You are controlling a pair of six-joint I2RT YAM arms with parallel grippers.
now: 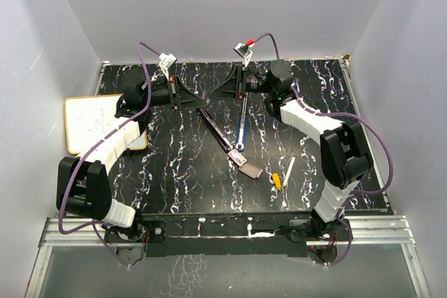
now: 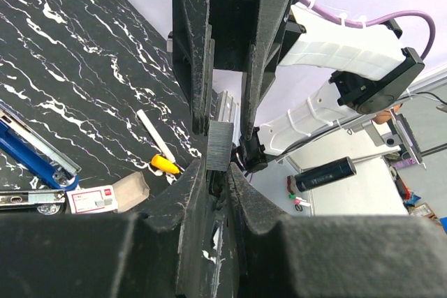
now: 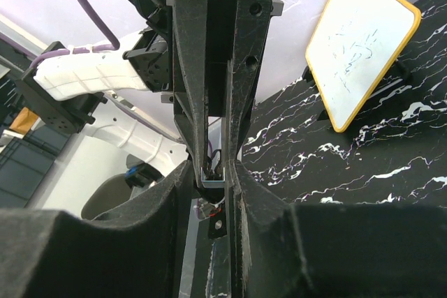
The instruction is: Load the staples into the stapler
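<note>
— On the table, a bit in front of the middle, what is that red and white thing?
— That is the box of staples. It lies flat, and its tan tray sticks out on one side. I am not touching it.
— Do you hold any staples?
— Yes. Up in the air, over the far half of the table, my left pincer is pressed together on a small grey strip with fine lines on it. It looks like a strip of staples.
— And your other one?
— My right pincer points at my left one, tip to tip. Its fingers stand one on each side of the same strip. I cannot tell if they press on it or only stand close.
— Where are the staplers?
— Both lie on the table like a letter V, with their far ends below my pincers. The black stapler is on the left and the blue stapler is on the right. Their near ends come close together, and the box lies just beside the near end of the black one.
— What else is there?
— A white pen and a yellow thing lie near the box, on its right, not touching it. A white board with a yellow rim sits at the left edge of the table, well apart from all of that.
</note>
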